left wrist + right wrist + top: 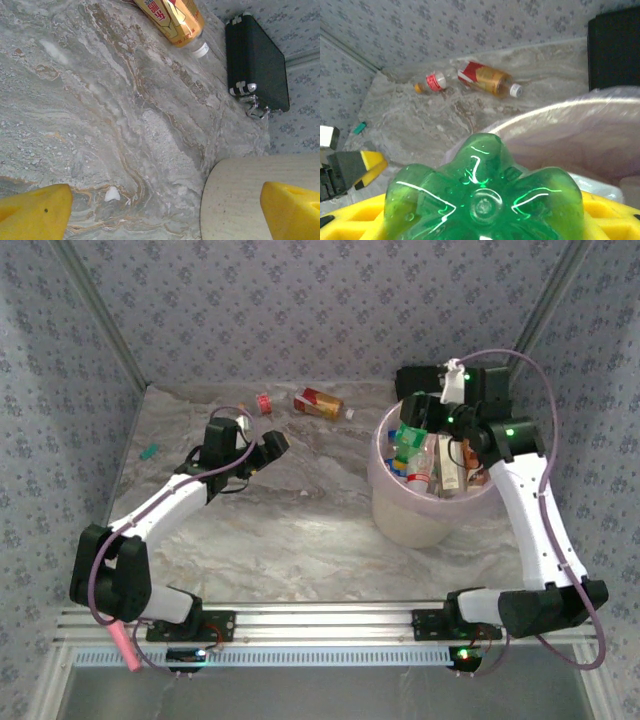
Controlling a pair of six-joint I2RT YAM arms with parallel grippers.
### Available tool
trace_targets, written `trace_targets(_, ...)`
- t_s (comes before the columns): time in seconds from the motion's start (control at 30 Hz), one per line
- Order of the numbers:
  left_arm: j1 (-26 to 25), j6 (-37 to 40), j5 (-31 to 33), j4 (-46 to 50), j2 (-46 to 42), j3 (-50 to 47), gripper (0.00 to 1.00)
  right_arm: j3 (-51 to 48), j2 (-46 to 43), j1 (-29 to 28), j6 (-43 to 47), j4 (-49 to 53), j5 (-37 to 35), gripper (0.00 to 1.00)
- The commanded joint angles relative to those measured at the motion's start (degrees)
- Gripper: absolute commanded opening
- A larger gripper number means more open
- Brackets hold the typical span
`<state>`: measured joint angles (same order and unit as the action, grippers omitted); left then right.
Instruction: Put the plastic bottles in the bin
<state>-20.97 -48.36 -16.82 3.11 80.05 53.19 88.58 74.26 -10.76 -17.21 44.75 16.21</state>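
right tool clamps the green bottle over the bin at 2 o'clock for dropping; left tool gapes empty.

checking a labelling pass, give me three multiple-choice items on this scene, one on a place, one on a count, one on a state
1. Where is the green bottle?
A on the floor
B over the bin
C inside a drawer

2. How many bottles lie on the table outside the bin?
A two
B five
C none

3. The left gripper is
A shut on a bottle
B open and empty
C shut on the bin's rim

Key:
1 B, the right gripper holds it above the bin.
2 A, the amber bottle and the small red-capped bottle.
3 B, its jaws stand wide apart over bare table.
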Motion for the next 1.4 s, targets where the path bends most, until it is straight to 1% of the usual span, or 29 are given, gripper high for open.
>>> trace_targets(0.0,0.4,-2.0,1.0,-1.0,0.1,0.6,0.96,-2.7,-0.3,-1.6,-1.5,-0.1,-4.4,0.39)
trace_targets(0.2,0.7,-2.9,1.3,-1.2,0.4,0.5,0.95,-8.4,-0.1,-4.5,-1.8,-0.3,-9.2,0.39)
trace_targets(0.27,0.8,-3.0,1.2,-1.4,0.5,0.5,0.94,-9.4,0.0,-5.5,-1.8,-0.1,-11.0,0.38)
trace_targets(0.37,0.8,-3.2,1.1,-1.5,0.5,0.5,0.94,-10.3,0.4,-7.0,-1.3,1.4,-16.2,0.39)
trace_targets(0.43,0.8,-3.2,1.1,-1.6,0.5,0.3,0.94,-10.9,0.1,-7.5,-1.3,1.6,-16.9,0.4)
trace_targets(0.47,0.8,-3.2,1.1,-1.6,0.5,0.3,0.94,-10.6,-0.1,-7.5,-1.2,1.6,-16.5,0.42)
trace_targets(0.57,0.8,-3.2,0.8,-1.6,0.8,0.5,0.94,-6.5,-0.6,-7.5,-0.1,3.6,-16.7,0.59)
trace_targets(0.63,0.8,-3.4,0.7,-1.8,0.9,0.5,0.94,-1.5,-0.1,-7.2,0.5,7.6,-16.6,0.7)
trace_targets(0.73,0.8,-3.7,0.6,-2.3,1.0,0.3,0.94,6.2,2.3,-6.3,2.0,15.0,-15.7,0.8)
trace_targets(0.8,0.8,-3.8,0.6,-2.5,1.1,0.2,0.94,9.2,3.1,-5.8,3.1,18.1,-15.7,0.81)
trace_targets(0.83,0.8,-3.8,0.5,-2.5,1.2,0.2,0.94,9.9,3.1,-5.5,3.5,19.0,-16.0,0.81)
trace_targets(0.9,0.8,-3.8,0.5,-2.6,1.2,0.1,0.94,10.1,2.7,-4.9,3.6,19.2,-16.1,0.75)
trace_targets(0.97,0.8,-3.6,0.6,-2.6,1.4,0.2,0.93,9.0,2.4,-5.0,3.5,18.4,-15.0,0.66)
trace_targets(1.03,0.8,-3.7,0.5,-2.7,1.9,0.4,0.93,7.5,2.6,-5.6,3.1,17.8,-13.9,0.53)
trace_targets(1.07,0.8,-3.8,0.3,-2.8,2.0,0.5,0.93,6.9,2.9,-6.1,3.0,17.8,-13.8,0.49)
trace_targets(1.23,0.8,-3.7,0.1,-2.9,2.4,0.9,0.93,1.2,3.3,-7.8,1.2,16.1,-13.0,0.38)
trace_targets(1.37,0.8,-3.3,0.1,-2.5,3.0,1.8,0.93,-3.0,3.4,-7.6,0.0,14.1,-13.0,0.38)
